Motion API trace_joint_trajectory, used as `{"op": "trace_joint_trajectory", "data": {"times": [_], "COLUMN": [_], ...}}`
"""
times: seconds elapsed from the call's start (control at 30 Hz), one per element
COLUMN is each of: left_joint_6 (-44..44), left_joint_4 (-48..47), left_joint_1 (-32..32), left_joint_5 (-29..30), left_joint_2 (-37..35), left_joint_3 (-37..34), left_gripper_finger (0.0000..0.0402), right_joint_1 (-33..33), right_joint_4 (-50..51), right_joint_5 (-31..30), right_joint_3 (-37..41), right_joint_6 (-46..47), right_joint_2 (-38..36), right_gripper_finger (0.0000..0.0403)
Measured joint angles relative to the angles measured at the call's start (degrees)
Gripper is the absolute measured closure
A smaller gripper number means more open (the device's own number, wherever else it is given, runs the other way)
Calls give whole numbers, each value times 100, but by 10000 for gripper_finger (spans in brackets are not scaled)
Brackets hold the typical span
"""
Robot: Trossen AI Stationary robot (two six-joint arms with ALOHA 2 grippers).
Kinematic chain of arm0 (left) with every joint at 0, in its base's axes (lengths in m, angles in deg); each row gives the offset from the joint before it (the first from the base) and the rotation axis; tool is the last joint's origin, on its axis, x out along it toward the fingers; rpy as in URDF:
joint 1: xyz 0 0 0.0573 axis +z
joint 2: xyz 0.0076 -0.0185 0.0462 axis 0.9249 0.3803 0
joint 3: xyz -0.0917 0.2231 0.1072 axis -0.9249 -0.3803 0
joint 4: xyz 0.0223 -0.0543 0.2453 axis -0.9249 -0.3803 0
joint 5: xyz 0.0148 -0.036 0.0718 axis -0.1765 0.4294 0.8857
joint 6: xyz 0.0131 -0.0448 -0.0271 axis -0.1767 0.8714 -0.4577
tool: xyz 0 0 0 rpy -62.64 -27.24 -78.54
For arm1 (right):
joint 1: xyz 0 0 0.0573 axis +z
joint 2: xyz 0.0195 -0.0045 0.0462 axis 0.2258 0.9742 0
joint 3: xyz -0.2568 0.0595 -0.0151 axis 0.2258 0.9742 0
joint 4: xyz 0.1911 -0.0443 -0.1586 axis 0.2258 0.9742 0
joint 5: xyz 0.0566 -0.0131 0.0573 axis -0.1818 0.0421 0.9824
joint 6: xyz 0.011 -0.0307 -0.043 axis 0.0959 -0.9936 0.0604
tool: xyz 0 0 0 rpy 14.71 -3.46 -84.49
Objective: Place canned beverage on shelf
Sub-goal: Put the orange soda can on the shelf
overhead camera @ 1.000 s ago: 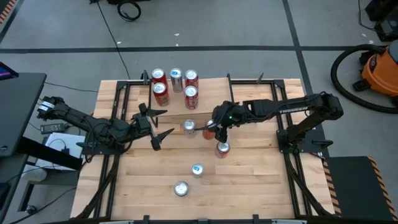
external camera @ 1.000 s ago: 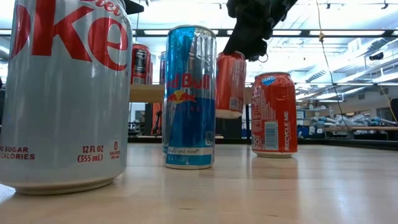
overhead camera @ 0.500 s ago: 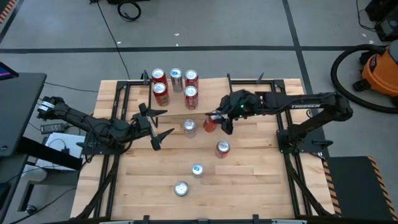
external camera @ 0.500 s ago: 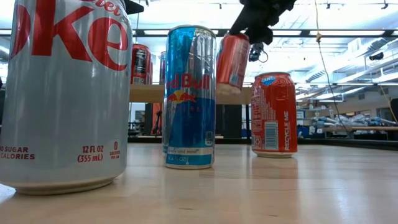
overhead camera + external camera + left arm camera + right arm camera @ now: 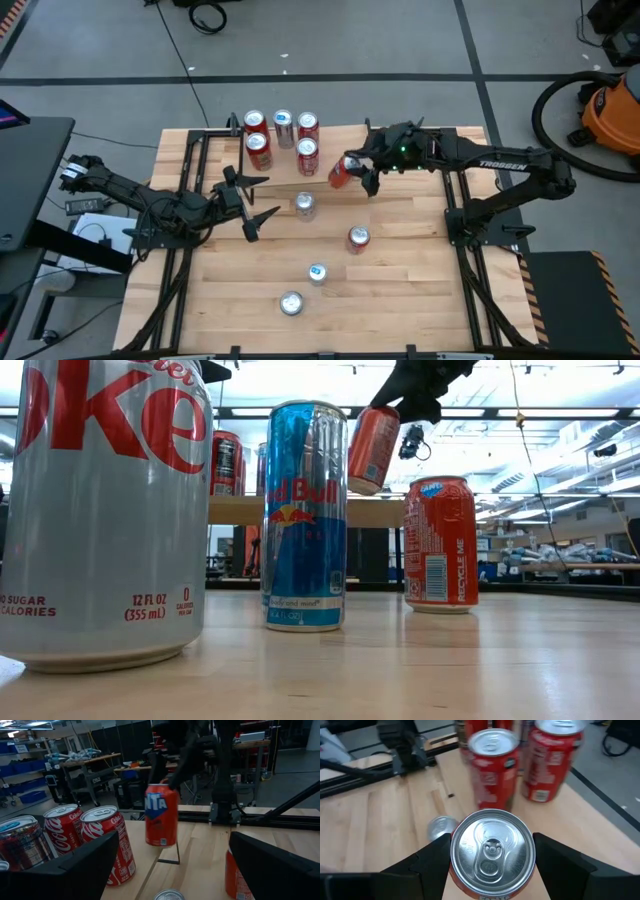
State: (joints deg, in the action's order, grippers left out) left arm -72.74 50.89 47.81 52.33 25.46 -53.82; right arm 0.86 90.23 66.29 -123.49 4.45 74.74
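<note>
The can point(image 5: 340, 172) is a red beverage can with white lettering and a silver top whose pull tab is unopened. It is off the table, tilted, and clamped on both sides between the fingers of the right gripper point(image 5: 352, 171). In the high view it sits over the right part of the shelf point(image 5: 340, 140), beside the cans already standing there.

The shelf is a low rack with a light-wood top board on thin black legs. It stands at the far middle of the table.
</note>
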Motion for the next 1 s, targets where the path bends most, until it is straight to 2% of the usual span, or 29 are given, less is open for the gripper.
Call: {"op": "trace_joint_trajectory", "data": {"times": [0.43,1.0], "left_joint_6": [-9,-11], "left_joint_4": [0,21], "left_joint_1": [2,0], "left_joint_5": [-1,-1], "left_joint_2": [0,2], "left_joint_3": [0,-2], "left_gripper_finger": [10,10], "right_joint_1": [-681,-826], "right_joint_4": [-7,-338], "right_joint_5": [43,15], "right_joint_3": [0,-12], "right_joint_6": [-167,-163], "right_joint_2": [21,255], "right_gripper_finger": [135,134]}}
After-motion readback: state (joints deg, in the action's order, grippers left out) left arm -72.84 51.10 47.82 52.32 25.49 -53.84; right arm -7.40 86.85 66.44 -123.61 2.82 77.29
